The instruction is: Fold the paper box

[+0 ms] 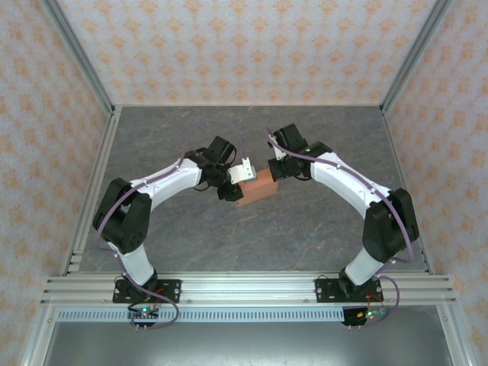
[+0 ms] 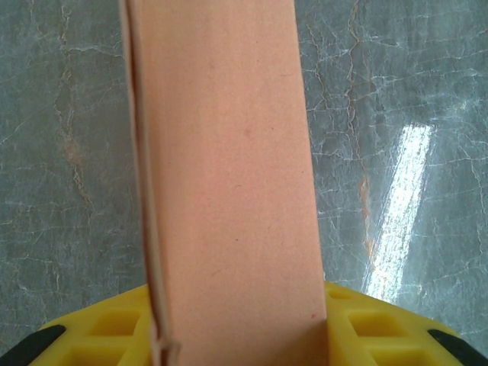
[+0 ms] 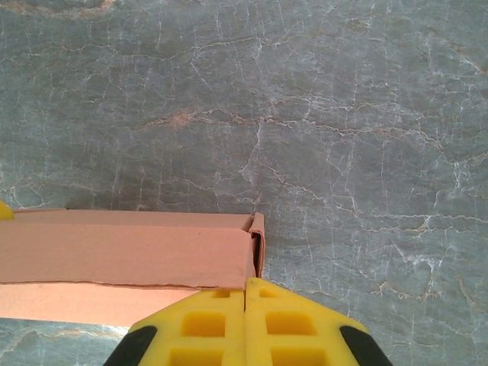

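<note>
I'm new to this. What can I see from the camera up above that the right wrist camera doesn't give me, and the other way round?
From above: the left arm and right arm curving in toward the table's middle, plus the patterned walls and the metal rail at the near edge. From the right wrist: the right claw, yellow and pressed shut, right beside the end of the paper box, where a small flap stands. Both: the salmon box and the grey veined table.

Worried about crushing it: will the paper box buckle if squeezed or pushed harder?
Probably: the paper box looks thin-walled and hollow at its end, so it may dent. Being thin card, it's likely light and would shift easily.
</note>
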{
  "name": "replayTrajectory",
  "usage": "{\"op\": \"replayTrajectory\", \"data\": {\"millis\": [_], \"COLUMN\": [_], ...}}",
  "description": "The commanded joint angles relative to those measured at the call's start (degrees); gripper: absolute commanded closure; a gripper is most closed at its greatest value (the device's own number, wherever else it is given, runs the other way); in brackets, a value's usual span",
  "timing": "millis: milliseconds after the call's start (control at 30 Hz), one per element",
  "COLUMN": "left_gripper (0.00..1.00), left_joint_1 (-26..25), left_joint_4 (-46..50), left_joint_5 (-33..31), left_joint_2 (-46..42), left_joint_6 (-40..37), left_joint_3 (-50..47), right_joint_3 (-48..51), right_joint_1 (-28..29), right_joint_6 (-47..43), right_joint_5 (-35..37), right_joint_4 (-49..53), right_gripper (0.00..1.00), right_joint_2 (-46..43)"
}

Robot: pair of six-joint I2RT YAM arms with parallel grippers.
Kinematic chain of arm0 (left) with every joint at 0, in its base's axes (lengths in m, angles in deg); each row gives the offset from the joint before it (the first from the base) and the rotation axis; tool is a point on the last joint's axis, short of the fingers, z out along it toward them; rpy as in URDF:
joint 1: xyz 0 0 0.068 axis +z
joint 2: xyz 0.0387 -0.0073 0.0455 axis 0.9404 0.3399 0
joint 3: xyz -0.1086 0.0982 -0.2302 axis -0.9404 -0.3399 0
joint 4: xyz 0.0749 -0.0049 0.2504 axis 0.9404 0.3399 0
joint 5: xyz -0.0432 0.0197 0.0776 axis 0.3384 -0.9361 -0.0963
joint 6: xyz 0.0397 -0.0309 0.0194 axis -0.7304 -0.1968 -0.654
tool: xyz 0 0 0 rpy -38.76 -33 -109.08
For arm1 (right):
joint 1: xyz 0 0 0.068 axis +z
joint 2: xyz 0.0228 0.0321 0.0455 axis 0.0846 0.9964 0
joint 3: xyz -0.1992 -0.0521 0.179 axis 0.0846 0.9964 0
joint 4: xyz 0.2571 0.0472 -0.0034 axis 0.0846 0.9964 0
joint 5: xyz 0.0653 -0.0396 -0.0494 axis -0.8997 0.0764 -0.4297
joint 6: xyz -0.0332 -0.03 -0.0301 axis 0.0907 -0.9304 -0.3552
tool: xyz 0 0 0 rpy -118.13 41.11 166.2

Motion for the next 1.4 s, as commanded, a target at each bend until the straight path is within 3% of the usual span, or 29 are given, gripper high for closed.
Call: {"op": "replayTrajectory", "data": {"millis": [0,267,767,1233,1367], "left_gripper": [0.60,0.60,0.59,0.36,0.33], "left_joint_1": [-0.1,-0.2,-0.1,1.2,1.8], "left_joint_4": [2.6,2.4,2.1,0.8,-0.1], "left_joint_5": [-3.6,-3.8,-3.3,0.2,0.7], "left_joint_2": [1.1,1.3,0.8,-3.1,-4.5], "left_joint_6": [-0.2,0.4,1.4,4.7,5.6], "left_joint_3": [0.9,1.0,1.4,1.4,0.5], "right_joint_3": [1.6,2.5,6.8,5.9,5.4], "right_joint_1": [-2.0,-3.0,-2.9,-2.5,-2.0], "right_joint_6": [-1.6,-0.2,0.5,1.3,1.4], "right_joint_5": [2.4,-1.2,-0.3,0.5,0.9], "right_joint_4": [1.8,0.6,-3.2,-1.7,-1.3], "right_gripper": [1.00,1.00,1.00,1.00,1.00], "right_joint_2": [-1.3,-1.3,-2.9,-4.5,-4.5]}}
